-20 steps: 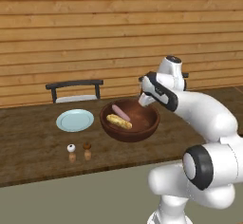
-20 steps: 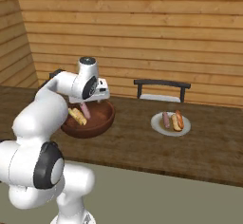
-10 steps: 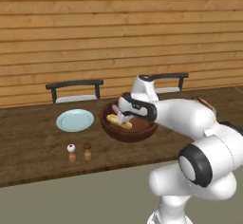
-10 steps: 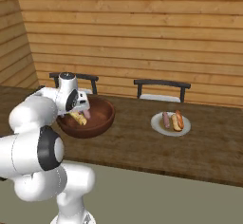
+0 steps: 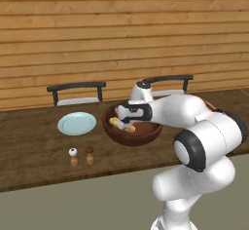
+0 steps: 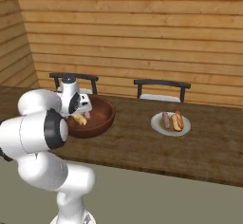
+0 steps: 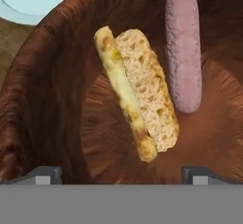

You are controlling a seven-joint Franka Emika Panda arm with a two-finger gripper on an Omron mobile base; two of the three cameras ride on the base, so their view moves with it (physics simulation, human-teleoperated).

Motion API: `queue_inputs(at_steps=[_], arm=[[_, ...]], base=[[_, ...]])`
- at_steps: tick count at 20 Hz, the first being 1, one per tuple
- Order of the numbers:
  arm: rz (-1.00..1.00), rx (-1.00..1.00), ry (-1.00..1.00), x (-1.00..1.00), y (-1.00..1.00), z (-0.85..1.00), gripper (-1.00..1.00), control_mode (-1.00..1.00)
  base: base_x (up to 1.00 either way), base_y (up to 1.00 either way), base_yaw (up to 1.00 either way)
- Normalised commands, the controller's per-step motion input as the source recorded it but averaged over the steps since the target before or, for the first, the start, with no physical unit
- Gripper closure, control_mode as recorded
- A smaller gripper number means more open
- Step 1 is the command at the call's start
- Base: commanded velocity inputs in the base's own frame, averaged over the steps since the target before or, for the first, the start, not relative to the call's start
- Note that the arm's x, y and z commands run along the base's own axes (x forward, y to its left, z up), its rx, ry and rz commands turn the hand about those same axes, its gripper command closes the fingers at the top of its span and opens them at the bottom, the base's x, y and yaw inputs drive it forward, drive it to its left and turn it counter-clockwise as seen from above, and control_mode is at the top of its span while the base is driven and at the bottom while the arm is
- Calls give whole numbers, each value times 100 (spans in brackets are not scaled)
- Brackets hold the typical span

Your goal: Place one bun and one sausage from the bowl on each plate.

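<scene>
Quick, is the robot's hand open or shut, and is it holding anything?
Gripper: open and empty, fingertips spread wide above the bun and sausage in the bowl.

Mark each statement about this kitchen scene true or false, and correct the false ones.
1. The bowl holds one bun and one sausage. True.
2. The hand grips the bun. False: it is open above the bowl, holding nothing.
3. The plate left of the bowl is bare. True.
4. The other plate is bare too. False: it carries food, seemingly a bun and a sausage.
5. The bun lies on top of the sausage. False: they lie side by side.
</scene>
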Motion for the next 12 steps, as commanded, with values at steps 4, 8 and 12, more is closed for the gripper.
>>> queue_inputs(at_steps=[4, 8, 12], arm=[[0, -4, 0, 28, 24, -45, -100, -100], [0, -4, 0, 44, -6, -38, -100, -100], [1, 0, 0, 34, -4, -29, -100, -100]], base=[[0, 0, 0], [0, 0, 0], [0, 0, 0]])
